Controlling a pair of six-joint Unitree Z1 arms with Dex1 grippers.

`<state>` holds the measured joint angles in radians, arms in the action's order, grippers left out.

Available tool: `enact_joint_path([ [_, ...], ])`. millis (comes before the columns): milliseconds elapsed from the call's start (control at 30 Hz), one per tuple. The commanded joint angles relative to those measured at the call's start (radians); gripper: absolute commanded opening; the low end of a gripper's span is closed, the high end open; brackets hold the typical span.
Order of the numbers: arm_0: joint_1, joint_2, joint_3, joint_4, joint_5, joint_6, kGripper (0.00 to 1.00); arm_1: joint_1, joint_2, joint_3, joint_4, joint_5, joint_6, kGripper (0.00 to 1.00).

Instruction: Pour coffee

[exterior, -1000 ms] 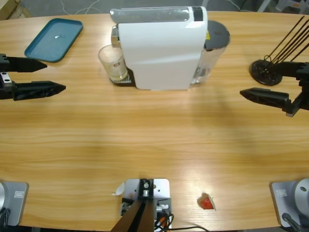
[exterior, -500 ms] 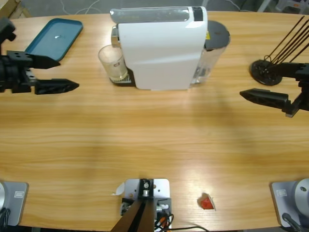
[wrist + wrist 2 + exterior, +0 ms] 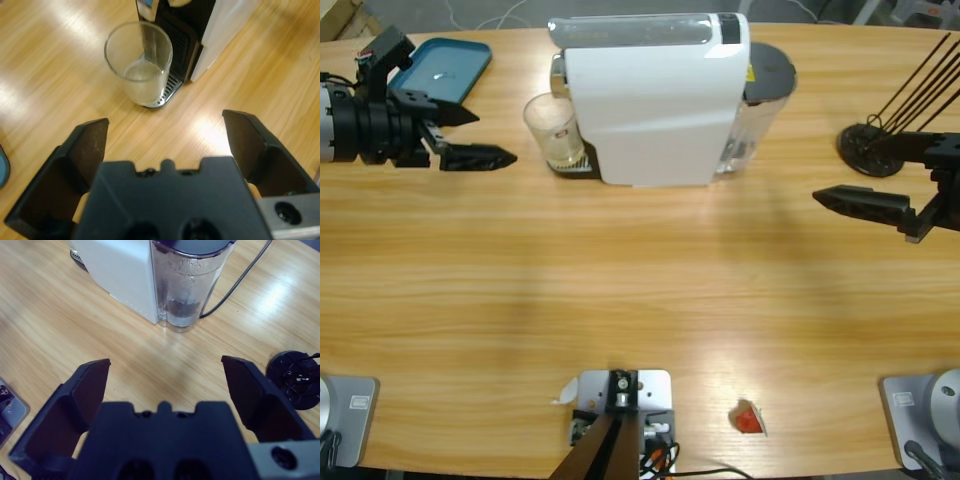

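1. The left gripper (image 3: 480,135) has slid in from the table's edge toward the machine (image 3: 655,100) over the last second, and it now sits well closer to the glass (image 3: 555,132) than before.
2. Right gripper (image 3: 880,175) has barely shifted; it hangs out near the far side of the table, well apart from the machine.
3. Left jaws are spread wide, nothing between them; in the left wrist view the glass (image 3: 140,65) stands straight ahead of the gap, near but not touched.
4. The coffee (image 3: 144,75) is a thin pale layer at the bottom of that glass, ahead of the left gripper (image 3: 165,135).
5. The glass stands upright on the drip grate (image 3: 167,90), tucked against the machine's dark front.
6. Right jaws are also wide apart and empty; ahead of the right gripper (image 3: 165,375) is the clear water tank (image 3: 190,282) at the machine's end, with a cable (image 3: 240,280) trailing off beside it.
7. A black stand (image 3: 295,372) with thin rods lies just off the right gripper's one side, close to a jaw in the high view.
8. A blue tray (image 3: 430,80) lies just behind the left gripper.
9. A red scrap (image 3: 750,417) lies at the near edge, well apart from both grippers.
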<state>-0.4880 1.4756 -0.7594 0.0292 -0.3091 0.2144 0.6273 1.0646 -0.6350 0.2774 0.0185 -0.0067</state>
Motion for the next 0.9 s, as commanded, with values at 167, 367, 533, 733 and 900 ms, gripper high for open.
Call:
enact_joint_path([
  [167,0.011,0.146,-0.085,-0.011,-0.048,0.062,1.000,-0.011,0.054,0.035,-0.022,-0.003,-0.010,1.000],
  [367,0.011,0.222,-0.152,-0.011,-0.050,0.081,1.000,-0.011,0.074,0.035,-0.029,0.000,-0.010,1.000],
  [533,0.008,0.282,-0.187,-0.024,-0.050,0.104,1.000,-0.011,0.078,0.036,-0.030,0.001,-0.010,1.000],
  [733,0.005,0.320,-0.193,-0.067,-0.050,0.109,1.000,-0.011,0.092,0.035,-0.030,0.006,-0.010,1.000],
  [900,0.003,0.348,-0.202,-0.086,-0.051,0.109,1.000,-0.011,0.100,0.034,-0.031,0.011,-0.010,1.000],
])
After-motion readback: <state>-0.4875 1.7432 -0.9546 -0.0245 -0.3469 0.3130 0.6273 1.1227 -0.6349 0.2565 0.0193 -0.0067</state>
